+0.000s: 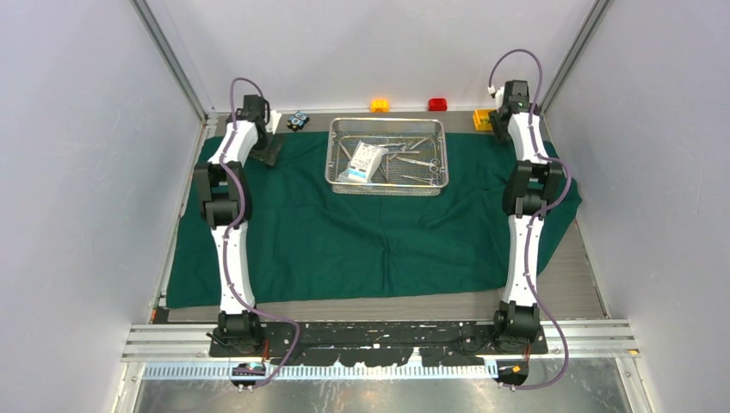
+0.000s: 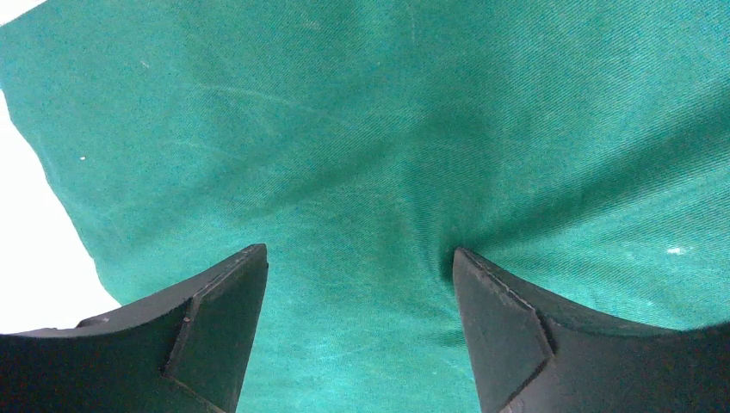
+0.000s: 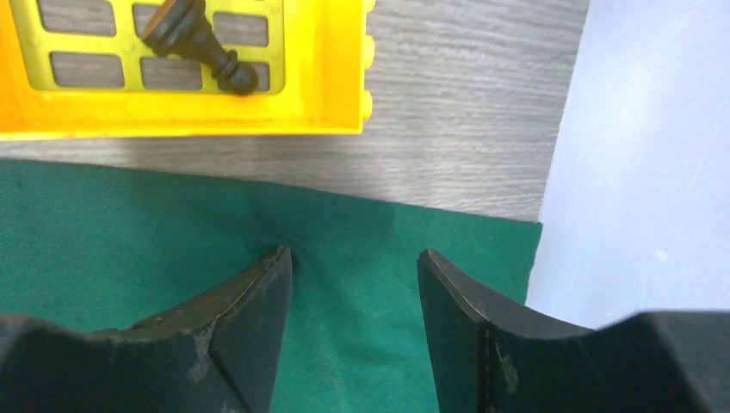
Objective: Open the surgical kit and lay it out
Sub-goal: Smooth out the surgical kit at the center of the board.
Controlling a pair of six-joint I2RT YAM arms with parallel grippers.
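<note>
My left end effector point(image 2: 360, 251) is released, its two dark fingers point(image 2: 215, 327) spread wide with nothing but the drape point(image 2: 387, 129) between them. My left wrist camera shows only that green weave up close. It creases a little toward the finger on the picture's right, and a washed-out white patch lies past the cloth's edge at the left. Whether the tips press the cloth or hang just above it I cannot tell from there. My right end effector point(image 3: 355, 251) is likewise released and grasps nothing, its tips over the drape's far right corner, just inside the edge. My right wrist camera shows what lies beyond that corner: a strip of bare grey-grained table point(image 3: 465, 129), then a yellow box point(image 3: 327, 77) with a grid floor and a small black pawn-shaped piece point(image 3: 194, 39) lying in it. Neither wrist view catches the rest of the kit; the overhead view does. There the drape lies opened out flat across most of the table, and the wire tray point(image 1: 387, 186) sits on its far middle, between my two arms. Inside the tray a white pouch point(image 1: 365, 161) lies at the left, with slim silver forceps point(image 1: 418, 161) and other thin tools scattered to its right. Past the tray, off the cloth at the table's far edge, stand an orange block point(image 1: 380, 105) and a red block point(image 1: 437, 104), a gap between them.
</note>
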